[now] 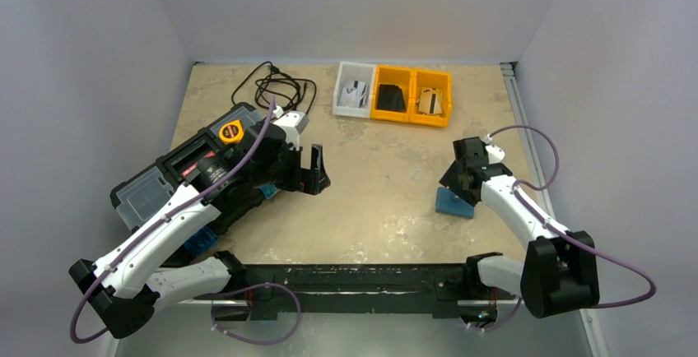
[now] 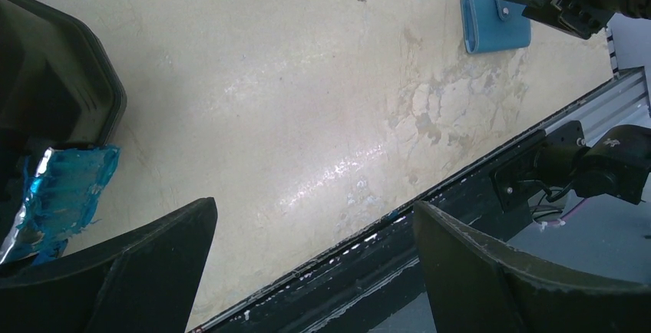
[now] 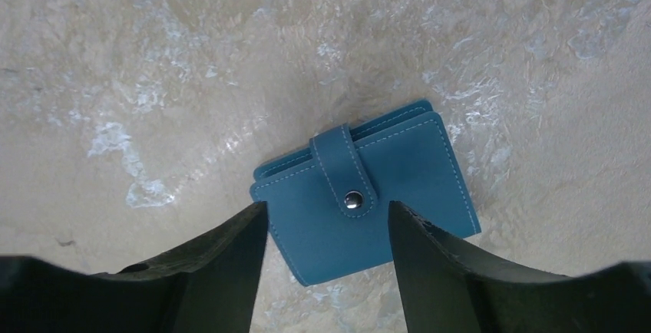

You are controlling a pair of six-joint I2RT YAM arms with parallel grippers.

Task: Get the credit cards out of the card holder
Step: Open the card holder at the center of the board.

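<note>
The card holder (image 3: 399,187) is a teal-blue wallet lying flat on the table at the right (image 1: 453,203), folded shut with its snap strap fastened. My right gripper (image 3: 326,209) hovers over its near half, open, one finger at its edge and one over its middle, holding nothing. In the left wrist view the card holder (image 2: 495,22) shows far off. Credit cards lie in the bins at the back: a pale one (image 1: 355,94), a black one (image 1: 391,98) and a tan one (image 1: 428,100). My left gripper (image 1: 317,172) is open and empty beside the toolbox, over bare table (image 2: 315,204).
A large black toolbox (image 1: 189,180) with a yellow tape measure (image 1: 231,132) on it lies at the left. A black cable (image 1: 276,85) is coiled behind it. A blue foil packet (image 2: 61,187) pokes out under the toolbox. A black rail (image 1: 354,279) runs along the near edge.
</note>
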